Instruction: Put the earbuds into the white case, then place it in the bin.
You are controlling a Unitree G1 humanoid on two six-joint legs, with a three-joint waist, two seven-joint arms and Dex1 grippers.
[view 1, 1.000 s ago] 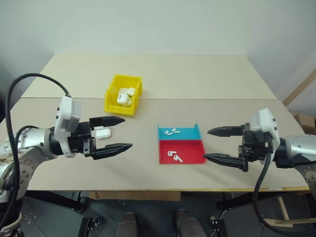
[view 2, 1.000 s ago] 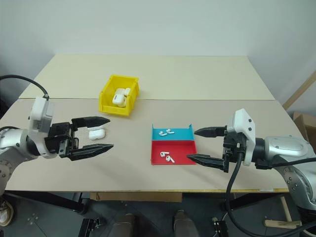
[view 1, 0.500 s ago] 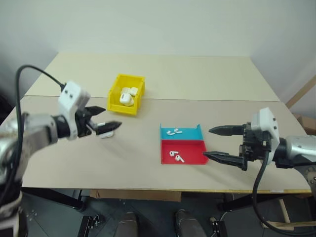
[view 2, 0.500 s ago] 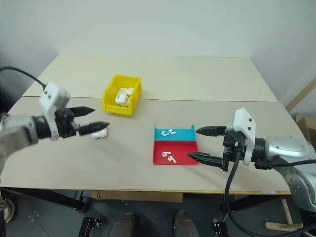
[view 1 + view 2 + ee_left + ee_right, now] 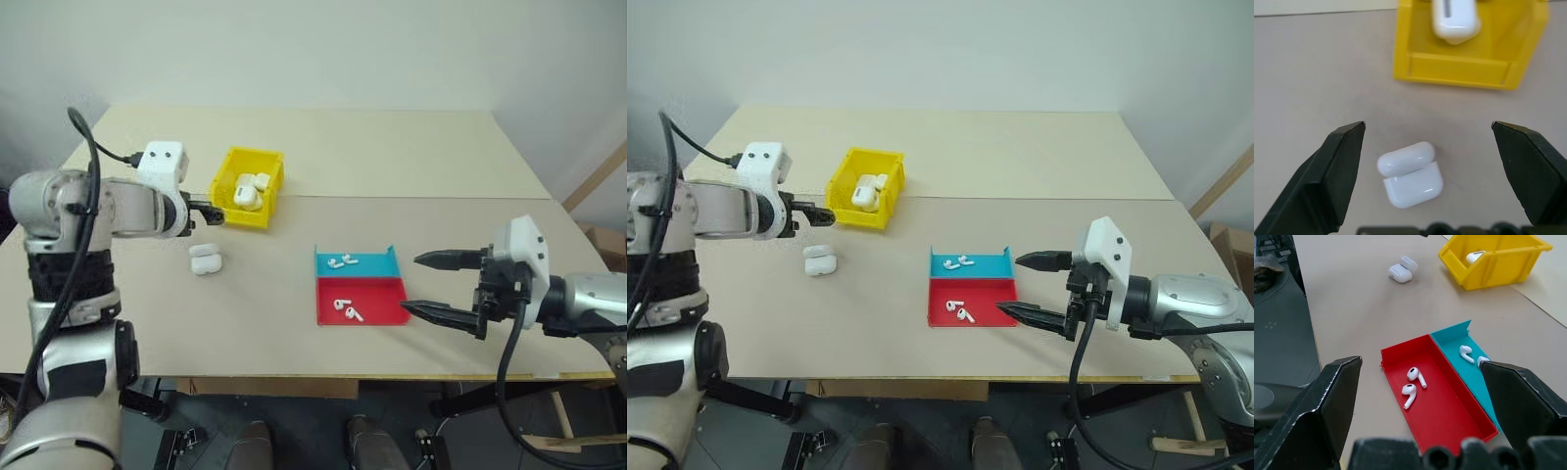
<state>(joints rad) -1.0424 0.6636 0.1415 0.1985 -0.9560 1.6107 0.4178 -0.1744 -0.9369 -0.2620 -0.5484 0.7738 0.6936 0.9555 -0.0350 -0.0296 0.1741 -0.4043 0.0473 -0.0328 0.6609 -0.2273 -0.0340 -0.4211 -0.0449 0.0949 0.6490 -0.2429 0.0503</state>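
Both grippers, left gripper [image 5: 1427,147] and right gripper [image 5: 1418,387], gape wide and empty, so honestly the left could just nudge the open white case [image 5: 1410,174] sideways instead of straddling it.

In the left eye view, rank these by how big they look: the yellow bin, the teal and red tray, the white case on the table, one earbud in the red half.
1. teal and red tray
2. yellow bin
3. white case
4. earbud

Head stereo overhead; wrist views close.
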